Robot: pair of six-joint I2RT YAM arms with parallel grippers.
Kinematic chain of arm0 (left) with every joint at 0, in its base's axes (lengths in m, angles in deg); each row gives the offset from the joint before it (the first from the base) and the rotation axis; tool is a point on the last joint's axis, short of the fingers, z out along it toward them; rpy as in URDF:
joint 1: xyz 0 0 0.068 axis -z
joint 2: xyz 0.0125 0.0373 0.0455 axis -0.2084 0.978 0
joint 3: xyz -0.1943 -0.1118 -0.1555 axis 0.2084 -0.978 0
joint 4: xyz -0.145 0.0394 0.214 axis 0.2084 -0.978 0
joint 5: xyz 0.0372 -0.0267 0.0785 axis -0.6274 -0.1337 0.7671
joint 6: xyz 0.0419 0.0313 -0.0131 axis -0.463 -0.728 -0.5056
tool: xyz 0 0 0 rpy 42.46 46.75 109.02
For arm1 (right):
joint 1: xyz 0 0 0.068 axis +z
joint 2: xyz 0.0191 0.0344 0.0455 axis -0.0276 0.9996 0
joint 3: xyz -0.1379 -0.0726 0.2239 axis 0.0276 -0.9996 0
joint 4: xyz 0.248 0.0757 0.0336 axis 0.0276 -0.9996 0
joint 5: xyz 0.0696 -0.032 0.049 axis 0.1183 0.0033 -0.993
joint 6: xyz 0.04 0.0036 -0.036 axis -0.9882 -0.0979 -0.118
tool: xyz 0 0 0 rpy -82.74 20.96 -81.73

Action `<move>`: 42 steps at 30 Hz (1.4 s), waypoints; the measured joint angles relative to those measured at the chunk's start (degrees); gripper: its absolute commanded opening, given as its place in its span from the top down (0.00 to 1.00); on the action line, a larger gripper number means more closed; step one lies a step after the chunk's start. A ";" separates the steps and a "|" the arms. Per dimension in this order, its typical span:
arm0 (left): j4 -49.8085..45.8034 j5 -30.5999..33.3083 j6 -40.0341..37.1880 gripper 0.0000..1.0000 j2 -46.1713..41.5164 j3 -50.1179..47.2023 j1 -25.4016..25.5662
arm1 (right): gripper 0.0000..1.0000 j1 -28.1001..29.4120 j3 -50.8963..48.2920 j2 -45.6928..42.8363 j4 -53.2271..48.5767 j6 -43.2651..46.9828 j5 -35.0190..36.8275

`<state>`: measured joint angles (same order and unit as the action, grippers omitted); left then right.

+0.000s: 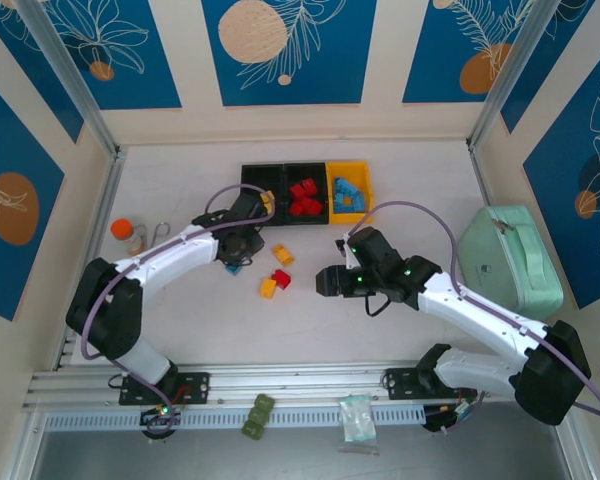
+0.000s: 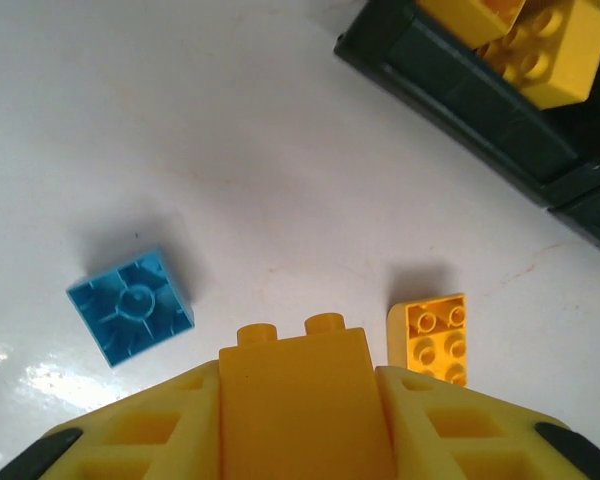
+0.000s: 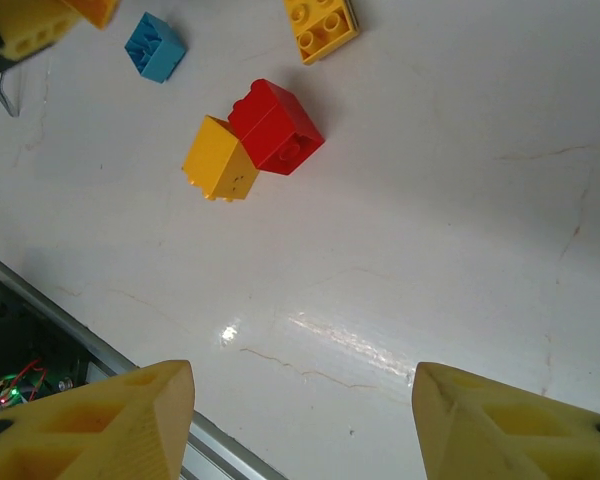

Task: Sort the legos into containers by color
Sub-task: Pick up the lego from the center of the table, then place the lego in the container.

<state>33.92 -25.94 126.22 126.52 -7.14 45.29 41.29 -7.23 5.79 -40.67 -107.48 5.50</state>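
Right wrist: open tabletop (image 3: 460, 200) beneath claw (image 3: 302, 385)

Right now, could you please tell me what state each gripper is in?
Left gripper: closed on a yellow-orange studded plastic brick.
Right gripper: open, holding nothing.

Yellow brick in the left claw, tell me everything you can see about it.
The yellow brick is smooth, glossy orange-yellow plastic, plain-sided, with two round studs at its far end. The left claw clamps it, yellow fingers pressed against both sides, studs pointing away from the wrist camera. White table lies beyond it; the brick is lifted clear of it. No other brick touches it.
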 measured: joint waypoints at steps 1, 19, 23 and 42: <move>-0.42 0.02 -1.16 0.63 0.02 0.83 -0.52 | 0.41 0.26 0.11 0.15 0.15 0.00 0.00; -9.09 -1.46 -16.00 0.62 25.94 37.42 -8.07 | 0.41 0.57 0.44 0.57 -0.13 0.00 0.04; -12.02 -1.38 -17.62 0.62 33.22 46.60 -8.66 | 0.41 0.39 1.18 2.34 -0.07 0.00 0.02; -19.41 0.07 -19.56 0.44 44.17 61.40 -9.84 | 0.41 -0.31 1.64 4.31 -0.07 0.00 0.00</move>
<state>14.51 -25.87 106.66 170.69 54.26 35.45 40.99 -5.59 10.10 -40.73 -107.48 5.50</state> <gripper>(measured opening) 0.547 0.594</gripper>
